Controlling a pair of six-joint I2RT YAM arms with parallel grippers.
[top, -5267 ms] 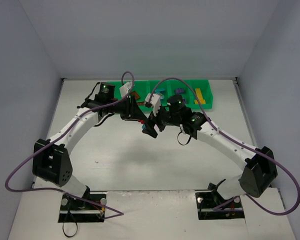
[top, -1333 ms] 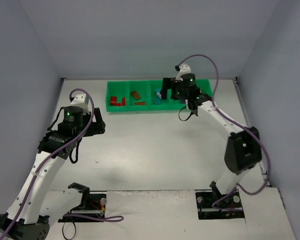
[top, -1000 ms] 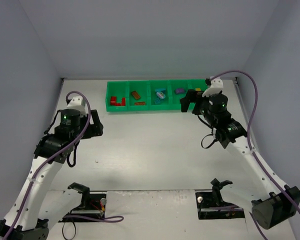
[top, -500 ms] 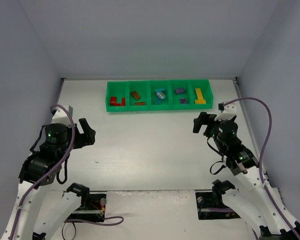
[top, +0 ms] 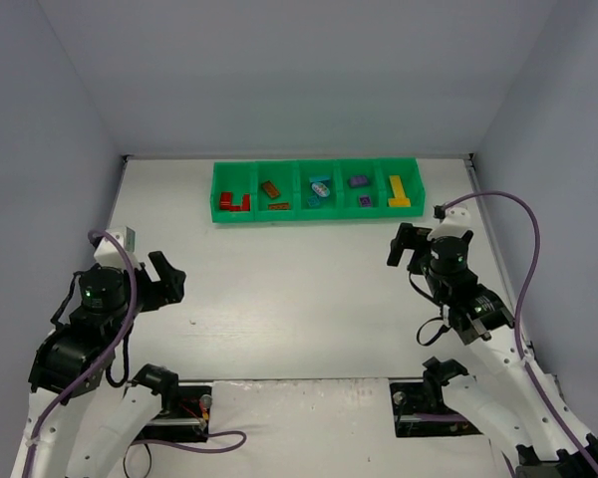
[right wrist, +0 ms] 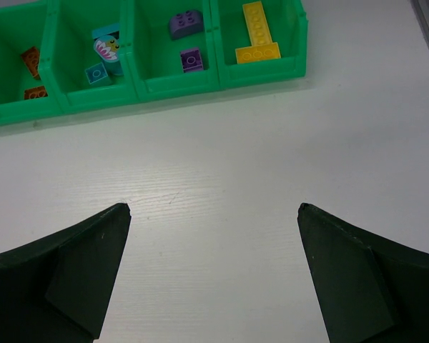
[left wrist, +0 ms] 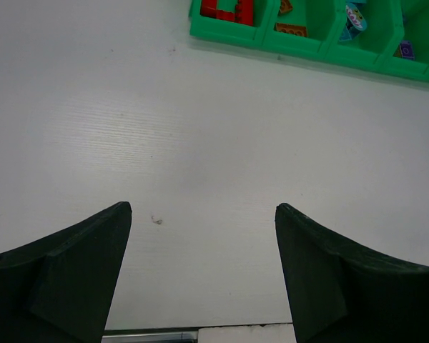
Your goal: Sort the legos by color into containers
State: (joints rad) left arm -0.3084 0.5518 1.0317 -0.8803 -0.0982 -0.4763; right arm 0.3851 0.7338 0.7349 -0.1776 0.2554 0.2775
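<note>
The left claw hangs over the near left part of the white table, its two dark fingers spread apart with nothing between them; the left wrist view shows only bare tabletop in the gap of the left claw. At the far edge of the table lies the green tray, a row of five open compartments, well apart from both claws. Its leftmost compartment holds the red legos, which the left wrist view shows at the top edge. The next compartment holds the brown legos, one lying aslant and another flat near the front wall. The middle compartment holds the cyan legos; in the right wrist view one of them carries a printed face with teeth, and a small square one sits just beside it. The fourth compartment holds the purple legos, a bigger brick at the back and a small flat square nearer the front. The rightmost compartment holds the yellow legos, a long piece touching a shorter one laid across its near end. The right claw hovers over the near right part of the table, fingers wide apart and empty, pointing toward the tray's right end; bare table fills the gap.
</note>
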